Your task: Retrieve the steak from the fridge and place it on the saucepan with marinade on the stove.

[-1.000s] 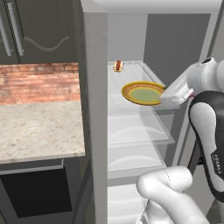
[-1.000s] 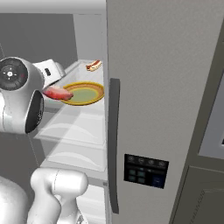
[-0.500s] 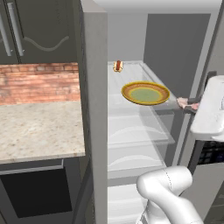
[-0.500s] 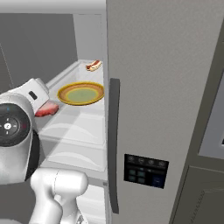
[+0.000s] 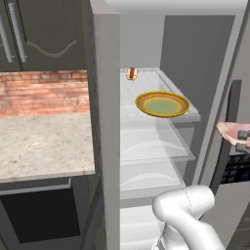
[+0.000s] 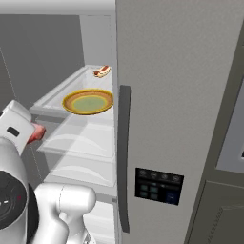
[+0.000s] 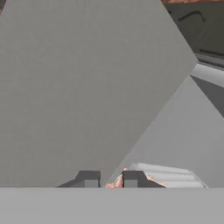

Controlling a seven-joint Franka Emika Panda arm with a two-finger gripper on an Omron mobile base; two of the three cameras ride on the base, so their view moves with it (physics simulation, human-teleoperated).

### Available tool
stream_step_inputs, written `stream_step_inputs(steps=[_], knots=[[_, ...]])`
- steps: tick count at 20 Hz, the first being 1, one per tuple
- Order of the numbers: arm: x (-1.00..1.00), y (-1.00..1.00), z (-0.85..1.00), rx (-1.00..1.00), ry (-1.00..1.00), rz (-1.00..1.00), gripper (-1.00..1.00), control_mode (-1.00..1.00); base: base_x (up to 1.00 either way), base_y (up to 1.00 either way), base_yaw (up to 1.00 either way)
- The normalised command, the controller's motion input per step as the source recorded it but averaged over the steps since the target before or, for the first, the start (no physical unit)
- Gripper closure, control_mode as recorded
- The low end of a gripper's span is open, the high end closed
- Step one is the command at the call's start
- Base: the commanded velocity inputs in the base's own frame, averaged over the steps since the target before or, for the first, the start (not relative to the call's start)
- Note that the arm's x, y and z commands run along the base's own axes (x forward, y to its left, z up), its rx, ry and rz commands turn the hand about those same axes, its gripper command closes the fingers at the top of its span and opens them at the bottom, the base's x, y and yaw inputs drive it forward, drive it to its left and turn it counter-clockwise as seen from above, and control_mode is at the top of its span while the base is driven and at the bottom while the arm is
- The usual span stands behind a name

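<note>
The gripper [image 7: 111,180] was clamped on the steak [image 5: 232,133] at the right edge of the left base view, outside the fridge [image 5: 105,127]. The meat lay flat, jutting toward the shelves, right of the plate [image 5: 162,103].

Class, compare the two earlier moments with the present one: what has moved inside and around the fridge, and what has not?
The hand, shut on the steak, has carried it off the plate and out of the fridge, away from the shelves. The plate and the small red-and-white item behind it stayed on the shelf, and the door stayed open.
</note>
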Motion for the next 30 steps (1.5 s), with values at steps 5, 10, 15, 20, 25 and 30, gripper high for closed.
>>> stream_step_inputs(steps=[5, 10, 15, 20, 25, 30], knots=[[-0.14, 0.00, -0.13, 0.00, -0.05, 0.07, 1.00, -1.00, 0.00, 0.00, 0.00], [0.00, 0.00, -0.04, 0.00, -0.04, 0.03, 1.00, -1.00, 0.00, 0.00, 0.00], [0.00, 0.00, 0.00, 0.00, 0.00, 0.01, 1.00, -1.00, 0.00, 0.00, 0.00], [0.00, 0.00, 0.00, 0.00, 0.00, 0.00, 1.00, 1.00, 0.00, 0.00, 0.00], [0.00, 0.00, 0.00, 0.00, 0.00, 0.00, 1.00, 1.00, -0.16, -0.01, 0.00], [0.00, 0.00, 0.00, 0.00, 0.00, 0.00, 1.00, 1.00, -0.52, -0.06, 0.00]])
